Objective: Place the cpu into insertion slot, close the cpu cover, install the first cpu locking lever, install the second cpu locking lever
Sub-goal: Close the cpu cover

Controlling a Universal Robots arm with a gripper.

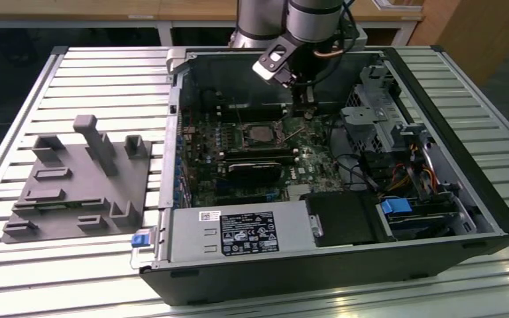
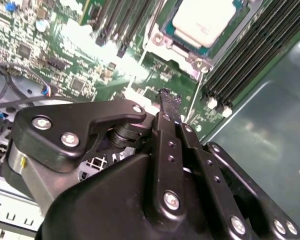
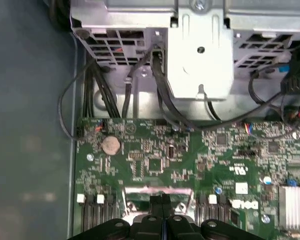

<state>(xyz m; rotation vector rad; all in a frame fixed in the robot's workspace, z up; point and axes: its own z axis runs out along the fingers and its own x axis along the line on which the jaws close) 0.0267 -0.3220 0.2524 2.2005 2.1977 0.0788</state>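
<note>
Gripper (image 2: 170, 100) fingers together | near cpu (image 2: 205, 20) in socket | power supply (image 1: 183, 242) carries printed labels (image 1: 246, 235)

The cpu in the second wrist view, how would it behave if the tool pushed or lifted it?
The cpu looks like a flat rigid plate, so it is probably stiff and unlikely to roll or tip. Its smooth pale metal top may be slippery to pinch. It sits low inside a silvery frame, so a sideways push would likely be blocked.
</note>
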